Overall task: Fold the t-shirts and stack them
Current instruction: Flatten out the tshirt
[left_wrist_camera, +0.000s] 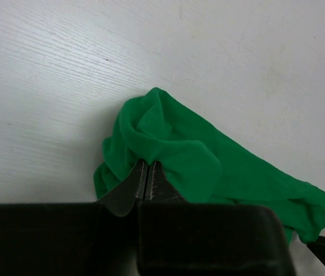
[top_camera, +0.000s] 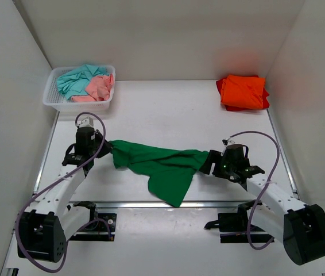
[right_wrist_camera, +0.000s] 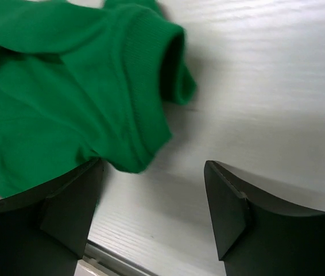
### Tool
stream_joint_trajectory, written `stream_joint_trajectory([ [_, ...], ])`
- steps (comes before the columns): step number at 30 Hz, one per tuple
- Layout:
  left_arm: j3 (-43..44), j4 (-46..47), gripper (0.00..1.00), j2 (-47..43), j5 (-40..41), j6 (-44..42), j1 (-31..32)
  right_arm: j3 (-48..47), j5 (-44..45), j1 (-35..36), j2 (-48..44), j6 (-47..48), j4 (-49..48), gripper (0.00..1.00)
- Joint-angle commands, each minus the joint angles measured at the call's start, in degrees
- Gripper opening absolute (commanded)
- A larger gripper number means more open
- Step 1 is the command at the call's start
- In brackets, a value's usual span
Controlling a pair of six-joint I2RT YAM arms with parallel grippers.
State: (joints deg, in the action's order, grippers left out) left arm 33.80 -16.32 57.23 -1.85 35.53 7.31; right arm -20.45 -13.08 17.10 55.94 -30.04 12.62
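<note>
At the far left corner of the worktop (top_camera: 168,115) sits a white mesh basket (top_camera: 49,98). It holds a teal shirt (top_camera: 76,80) and a pink shirt (top_camera: 99,89), both crumpled, the pink one lying towards the basket's right side.

Nearer the front edge, on the left, the left gripper (top_camera: 106,148) has its two fingers pressed tight together on the left end of the green shirt (top_camera: 162,164). In the left wrist view the fingertips of the gripper (left_wrist_camera: 148,172) meet with a pinch of cloth between them, and the green shirt (left_wrist_camera: 208,161) bunches up around them in soft rounded folds.

The green shirt is bright, plain and unfolded. It runs as a rumpled band across the front middle of the worktop from one gripper to the other. A pointed flap of it reaches down to the front edge.

On the right, the right gripper (top_camera: 207,162) stands wide open at the shirt's right end. In the right wrist view the gripper (right_wrist_camera: 151,172) shows bare worktop between its fingers. The green shirt (right_wrist_camera: 65,86), with a ribbed sleeve opening turned towards the camera, lies against the left finger but is not clamped.

At the far right corner lies the orange shirt (top_camera: 243,92), folded into a compact block.
</note>
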Motion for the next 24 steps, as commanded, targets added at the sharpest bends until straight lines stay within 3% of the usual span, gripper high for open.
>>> stream_joint_trajectory([
  [1,-0.6,-0.6,0.00,-2.5,1.8,-1.2,-0.8,3.2,-5.0,0.3,1.2,-4.4,-13.8,0.69],
  [4,-1.2,-1.3,0.00,-3.0,1.8,-2.3,-1.4,5.6,-9.7,-2.2,2.4,-7.0,-20.7,0.65],
  [5,-1.5,-2.0,0.00,-3.1,3.1,-2.9,-2.4,5.0,-11.6,-2.9,5.2,-7.0,-20.9,0.51],
  [7,-1.5,-2.1,0.00,-3.4,3.0,-3.2,-3.2,3.0,-12.7,-2.4,7.5,-5.7,-19.5,0.37],
  [8,-1.8,-2.2,0.00,-4.0,2.7,-3.4,-3.6,2.3,-12.6,-2.3,8.5,-4.9,-19.1,0.11],
  [9,-2.0,-2.2,0.00,-4.1,2.6,-3.1,-4.2,2.3,-12.8,-1.9,8.7,-4.9,-19.3,0.01],
  [11,-2.3,-2.1,0.22,-5.3,1.8,-3.5,-4.7,2.8,-12.6,-1.9,7.3,-6.1,-20.3,0.00],
  [12,-1.9,-2.1,0.46,-5.7,2.2,-3.4,-5.1,2.9,-12.2,-1.9,6.1,-6.1,-20.3,0.00],
  [13,-1.3,-2.6,0.54,-6.5,1.2,-3.6,-4.8,3.0,-11.5,-1.7,5.1,-5.9,-19.6,0.00],
  [16,0.6,-4.2,0.60,-7.7,-2.2,-5.1,-3.9,1.7,-10.9,-3.1,4.5,-4.4,-16.6,0.00],
  [20,3.0,-9.6,0.57,-8.0,-4.4,-6.8,1.2,2.1,-11.4,-3.9,4.7,-2.9,-16.1,0.01],
  [24,-1.4,-8.2,0.55,-8.1,-4.0,-4.4,6.9,1.7,-11.1,-3.1,5.6,-2.9,-16.8,0.01],
])
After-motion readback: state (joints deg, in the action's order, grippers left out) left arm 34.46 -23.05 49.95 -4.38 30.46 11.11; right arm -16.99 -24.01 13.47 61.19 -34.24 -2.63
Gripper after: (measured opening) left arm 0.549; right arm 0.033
